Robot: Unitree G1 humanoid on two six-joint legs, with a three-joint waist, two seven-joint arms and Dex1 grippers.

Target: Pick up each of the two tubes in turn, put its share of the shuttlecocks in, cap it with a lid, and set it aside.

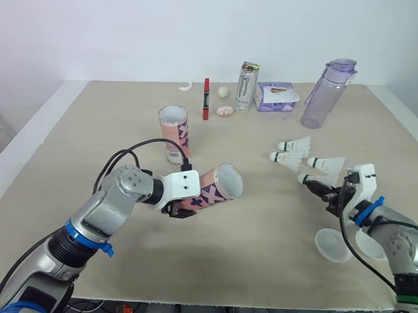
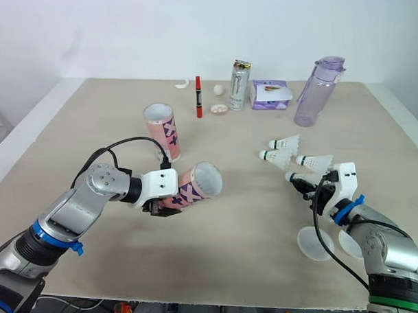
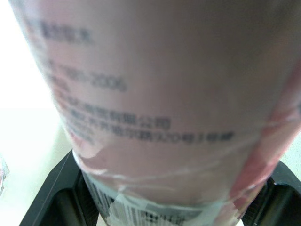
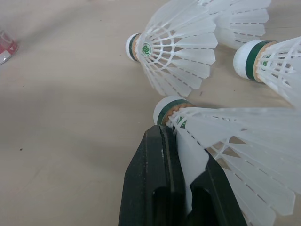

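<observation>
Fingers (image 3: pixel 49 200) of the left gripper (image 1: pixel 178 207) are clamped either side of the pink patterned cardboard tube (image 1: pixel 213 187), gripping it by its base end. It's held nearly on its side above the beige table (image 1: pixel 71 134), open mouth tipped up and facing right. Over on the right, the right gripper (image 1: pixel 323 192) is pinched shut on the feather skirt of a white feathered shuttlecock (image 4: pixel 221 132), right behind its green-banded cork, and that cork points left. Three more white shuttlecocks lie just beyond it: one (image 1: pixel 294 145) farthest back, one (image 1: pixel 286 158) beside it to the left, one (image 1: pixel 327 164) closest to the gripper. The second pink tube (image 1: pixel 174 133) stands upright farther back, mouth open, just behind the left gripper. Two round translucent white lids (image 2: pixel 312 242) (image 2: pixel 346 241) lie flat side by side at the near right edge, the right-hand one partly under the arm.
</observation>
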